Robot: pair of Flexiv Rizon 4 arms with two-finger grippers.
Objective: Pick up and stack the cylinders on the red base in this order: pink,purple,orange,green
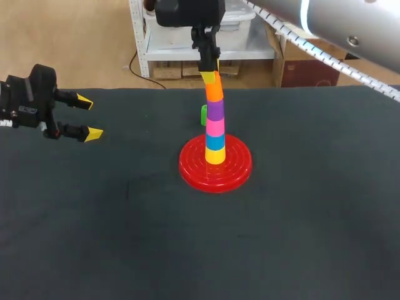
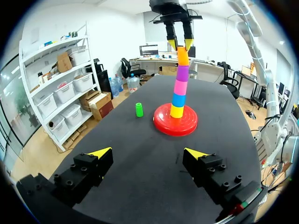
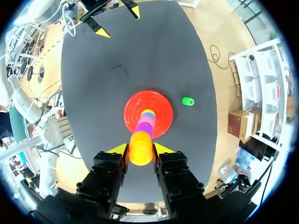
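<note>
Two grippers show over the dark table [image 1: 125, 237]. The right arm [image 1: 331, 22] comes in from the far right corner. It hangs the right gripper [image 1: 209, 74] straight down over the stack, fingers pointing at the table. Its yellow tips stand narrow, pressed against the upper part of the orange cylinder [image 1: 215, 92] from both sides, so it grips that piece.

The orange cylinder sits on top of the stack, above the purple cylinder [image 1: 215, 110], the pink cylinder [image 1: 215, 127], a blue cylinder [image 1: 215, 142] and a yellow cylinder [image 1: 215, 155]. The column stands at the middle of the red base [image 1: 194, 169], and in the head view it leans slightly.

The left gripper [image 1: 89, 118] is well apart at the table's left side, tilted down and pointing toward the stack. Its fingers are spread wide with nothing between them.

The green cylinder [image 1: 204, 114] stands upright on the table just beyond the base, apart from both grippers. In the head view the stack partly hides it.
</note>
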